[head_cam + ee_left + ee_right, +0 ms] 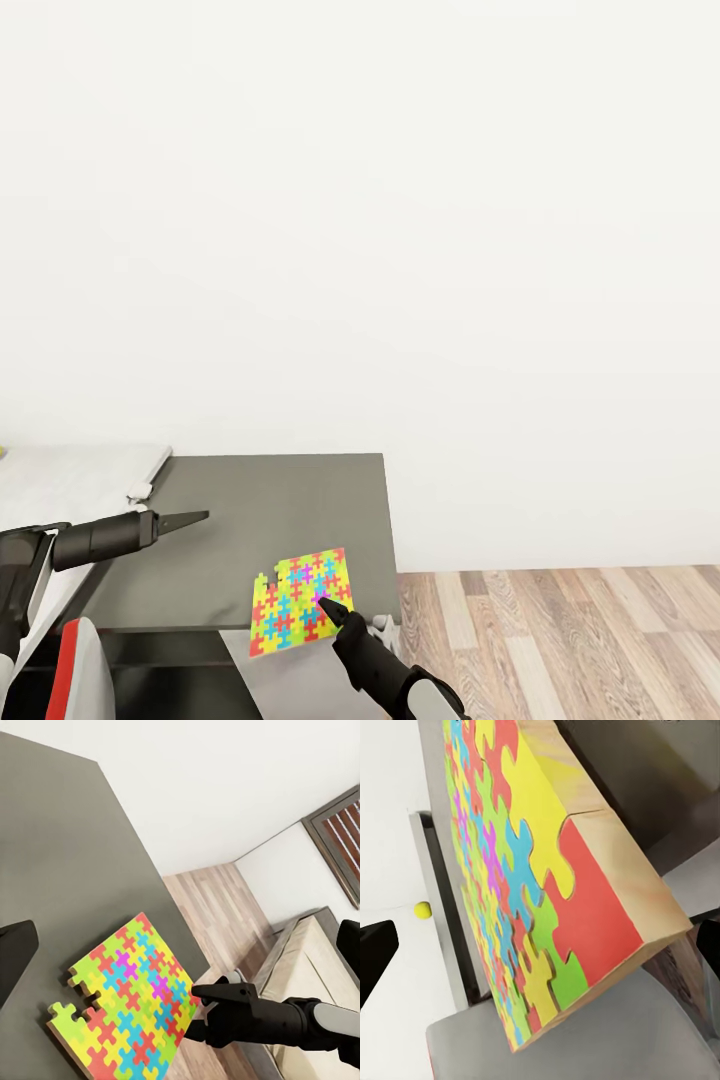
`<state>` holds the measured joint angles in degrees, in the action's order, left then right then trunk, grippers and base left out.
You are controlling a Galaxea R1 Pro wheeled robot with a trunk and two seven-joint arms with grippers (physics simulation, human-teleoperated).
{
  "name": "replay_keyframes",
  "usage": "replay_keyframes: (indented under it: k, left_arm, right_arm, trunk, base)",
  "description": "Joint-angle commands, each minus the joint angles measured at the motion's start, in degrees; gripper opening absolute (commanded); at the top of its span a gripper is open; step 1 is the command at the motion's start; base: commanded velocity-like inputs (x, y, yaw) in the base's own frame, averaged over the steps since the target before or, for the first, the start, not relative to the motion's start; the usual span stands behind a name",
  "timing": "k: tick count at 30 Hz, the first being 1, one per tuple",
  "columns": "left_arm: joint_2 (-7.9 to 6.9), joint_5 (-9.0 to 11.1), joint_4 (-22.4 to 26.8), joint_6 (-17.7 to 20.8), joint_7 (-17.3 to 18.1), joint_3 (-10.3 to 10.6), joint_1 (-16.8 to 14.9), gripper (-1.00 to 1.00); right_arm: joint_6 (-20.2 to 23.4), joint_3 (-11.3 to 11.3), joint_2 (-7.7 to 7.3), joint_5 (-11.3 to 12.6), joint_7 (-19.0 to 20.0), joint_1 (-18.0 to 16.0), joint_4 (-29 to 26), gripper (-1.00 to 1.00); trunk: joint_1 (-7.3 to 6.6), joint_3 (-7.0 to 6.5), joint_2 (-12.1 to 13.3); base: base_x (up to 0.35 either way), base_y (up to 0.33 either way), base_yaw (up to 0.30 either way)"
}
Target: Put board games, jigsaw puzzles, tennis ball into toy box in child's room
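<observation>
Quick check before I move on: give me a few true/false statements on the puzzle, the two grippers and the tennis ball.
1. The jigsaw puzzle lies on the dark cabinet top. True.
2. The right gripper is at the puzzle's edge. True.
3. The left gripper holds the puzzle. False: it hovers apart from it, holding nothing.
4. The tennis ball sits on the puzzle. False: it lies apart, on the pale surface.

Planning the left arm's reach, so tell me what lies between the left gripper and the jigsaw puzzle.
Nothing: in the head view only bare dark cabinet top lies between the left gripper and the jigsaw puzzle.
</observation>
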<state>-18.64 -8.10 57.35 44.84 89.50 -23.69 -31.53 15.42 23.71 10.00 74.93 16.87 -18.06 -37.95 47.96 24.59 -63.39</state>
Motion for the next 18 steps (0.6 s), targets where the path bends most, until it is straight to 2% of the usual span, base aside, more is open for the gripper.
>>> replay_keyframes:
  k: [1,2,18]
  left_arm:
    - [0.02,-0.6,0.04,0.6,0.5,-0.13,-0.07,1.0]
    - [0.02,-0.6,0.04,0.6,0.5,-0.13,-0.07,1.0]
    - [0.0,-0.6,0.04,0.6,0.5,-0.13,-0.06,1.0]
  right_arm:
    - [0.17,0.02,0.0,0.39,0.1,-0.04,0.02,1.0]
    - [0.16,0.02,0.0,0.39,0.09,-0.04,0.01,-1.0]
    - [0.13,0.02,0.0,0.41,0.4,-0.04,-0.02,-1.0]
  trunk:
    - [0.0,0.06,-0.04]
    - [0.0,0.06,-0.04]
    - [0.0,0.06,-0.04]
  base:
    - [0.002,0.0,0.0]
    - [0.001,0.0,0.0]
    - [-0.001,0.0,0.0]
